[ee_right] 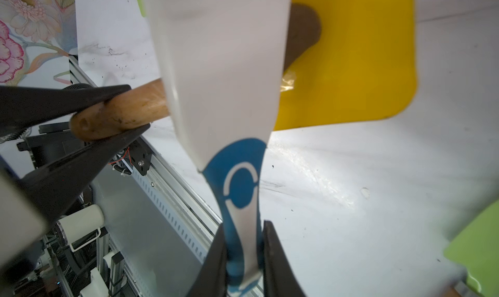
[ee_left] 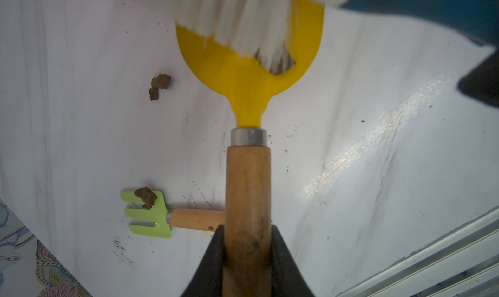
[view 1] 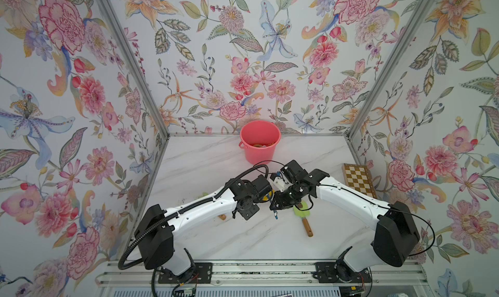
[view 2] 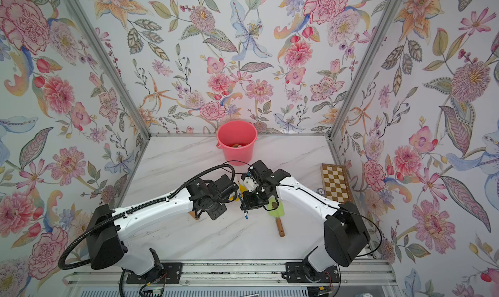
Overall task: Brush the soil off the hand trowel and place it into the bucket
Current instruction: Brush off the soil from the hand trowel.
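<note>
The hand trowel has a yellow blade (ee_left: 243, 74) and a wooden handle (ee_left: 248, 190). My left gripper (ee_left: 248, 228) is shut on that handle and holds the trowel above the table. A white brush with a blue handle (ee_right: 221, 66) is clamped in my right gripper (ee_right: 243, 228). Its white bristles (ee_left: 243, 17) press on the blade against a brown soil lump (ee_left: 280, 63), which also shows in the right wrist view as soil (ee_right: 302, 28). More soil (ee_left: 159, 85) lies on the table. The coral-pink bucket (view 1: 260, 141) (view 2: 237, 141) stands upright at the back centre, beyond both grippers.
A green rake (ee_left: 148, 214) with a soil lump (ee_left: 145, 195) on it lies under my left arm. A green spade with a wooden handle (view 1: 303, 214) lies below my right wrist. A chessboard (view 1: 359, 180) leans at the right wall. A metal rail (view 1: 243, 271) borders the front.
</note>
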Controlling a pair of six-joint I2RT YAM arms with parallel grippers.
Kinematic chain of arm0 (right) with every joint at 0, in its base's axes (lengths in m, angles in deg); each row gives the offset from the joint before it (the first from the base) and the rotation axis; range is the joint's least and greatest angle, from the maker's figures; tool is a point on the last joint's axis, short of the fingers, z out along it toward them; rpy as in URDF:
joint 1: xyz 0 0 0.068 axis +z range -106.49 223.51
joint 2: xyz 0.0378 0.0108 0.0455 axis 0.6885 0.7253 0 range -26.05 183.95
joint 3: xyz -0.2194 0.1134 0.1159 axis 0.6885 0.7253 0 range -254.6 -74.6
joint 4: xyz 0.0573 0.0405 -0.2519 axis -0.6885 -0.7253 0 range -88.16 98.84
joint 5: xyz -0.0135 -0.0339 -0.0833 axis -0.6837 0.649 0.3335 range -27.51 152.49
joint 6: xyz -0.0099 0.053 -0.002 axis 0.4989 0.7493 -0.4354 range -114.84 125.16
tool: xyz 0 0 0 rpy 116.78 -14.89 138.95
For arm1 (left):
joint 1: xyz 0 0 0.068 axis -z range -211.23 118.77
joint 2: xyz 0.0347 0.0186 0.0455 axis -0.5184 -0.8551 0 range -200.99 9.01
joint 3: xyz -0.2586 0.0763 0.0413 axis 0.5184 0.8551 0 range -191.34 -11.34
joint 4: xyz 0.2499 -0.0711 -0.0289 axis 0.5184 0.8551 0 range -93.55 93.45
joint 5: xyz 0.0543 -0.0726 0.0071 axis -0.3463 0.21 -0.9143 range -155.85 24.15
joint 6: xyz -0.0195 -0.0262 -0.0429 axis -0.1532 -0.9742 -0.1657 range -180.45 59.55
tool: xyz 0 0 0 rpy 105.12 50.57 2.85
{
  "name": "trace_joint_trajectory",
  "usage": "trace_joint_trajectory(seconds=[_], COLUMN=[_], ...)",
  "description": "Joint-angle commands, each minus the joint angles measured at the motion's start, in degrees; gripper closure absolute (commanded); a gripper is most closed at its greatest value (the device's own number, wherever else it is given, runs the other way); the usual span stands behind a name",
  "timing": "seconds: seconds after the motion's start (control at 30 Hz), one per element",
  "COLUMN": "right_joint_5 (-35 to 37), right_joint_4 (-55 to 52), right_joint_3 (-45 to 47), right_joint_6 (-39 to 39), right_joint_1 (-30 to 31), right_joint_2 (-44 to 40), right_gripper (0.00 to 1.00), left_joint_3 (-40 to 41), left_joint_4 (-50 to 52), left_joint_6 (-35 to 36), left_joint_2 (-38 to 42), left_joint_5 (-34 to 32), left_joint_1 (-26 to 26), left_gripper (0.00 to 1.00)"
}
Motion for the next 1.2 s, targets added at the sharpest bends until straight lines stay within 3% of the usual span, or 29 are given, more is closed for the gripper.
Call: trace_joint_trajectory(seconds=[0.0,0.2,0.6,0.93,1.17], right_joint_5=[-2.5,1.8,14.2,14.8,12.6], right_joint_4=[-1.1,-1.2,-3.0,-6.5,-5.7], right_joint_3=[-0.9,-2.0,-7.7,-11.5,-12.3], right_joint_6=[-0.6,0.8,2.3,6.6,5.6], right_joint_1=[2.0,2.9,-2.4,2.6,7.0], right_joint_2=[1.5,6.0,16.2,9.4,12.5], right_gripper=[0.99,1.0,1.0,1.0,1.0], left_joint_3=[-0.9,0.2,2.5,5.1,3.3], left_joint_4=[0.6,-0.7,3.3,-0.7,-1.8], left_joint_6=[0.9,0.2,-0.4,-1.5,-0.3], left_joint_2=[-0.4,1.7,5.0,3.4,3.3], left_joint_5=[-1.9,-2.4,-6.2,-7.7,-7.9], left_joint_1=[-0.5,-0.5,-0.3,-0.6,-1.0], left_gripper=[0.85,0.84,0.84,0.85,0.85])
